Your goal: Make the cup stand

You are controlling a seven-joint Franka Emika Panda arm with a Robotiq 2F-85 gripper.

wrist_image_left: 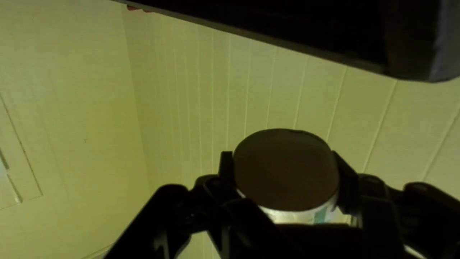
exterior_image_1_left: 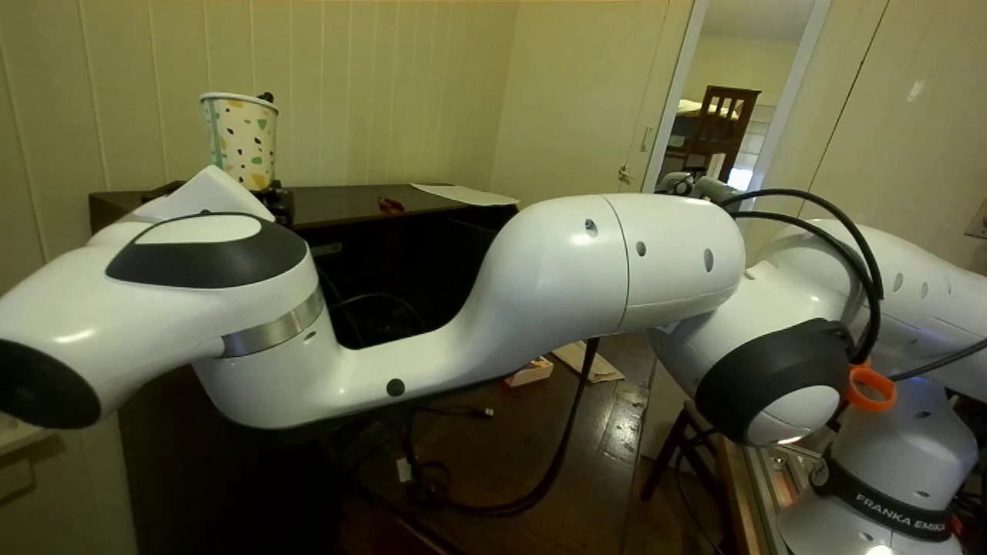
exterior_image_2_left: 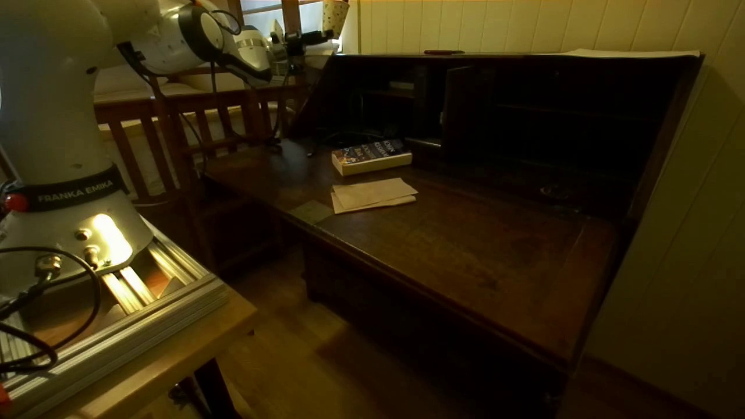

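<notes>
while the arm (exterior_image_1_left: pixel 540 285) blocks much of the desk (exterior_image_1_left: pixel 339 202) in an exterior view, the cup (exterior_image_1_left: pixel 243 142) shows above it in the air, roughly upright with its wide rim up; a white part of the arm covers its lower left edge. in an exterior view the top of the cup (exterior_image_2_left: pixel 336 17) is cut off. the gripper (wrist_image_left: pixel 284 169) has it clasped: in the wrist view its dark fingers (wrist_image_left: pixel 226 163) stand apart by the cup's width, touching opposite sides near the round base, which is in shadow. below them the gripper blurs into one dark mass. whether the cup is over the desk or beside it, i cannot tell. a dark blurred slab (wrist_image_left: pixel 251 21) crosses the top of the wrist view. the compartments (exterior_image_2_left: pixel 559 128) are nearly black. a small red thing (exterior_image_1_left: pixel 391 205) on the desk's top is hard to make out; a book (exterior_image_2_left: pixel 372 157) and folded papers (exterior_image_2_left: pixel 375 195) lie lower.
</notes>
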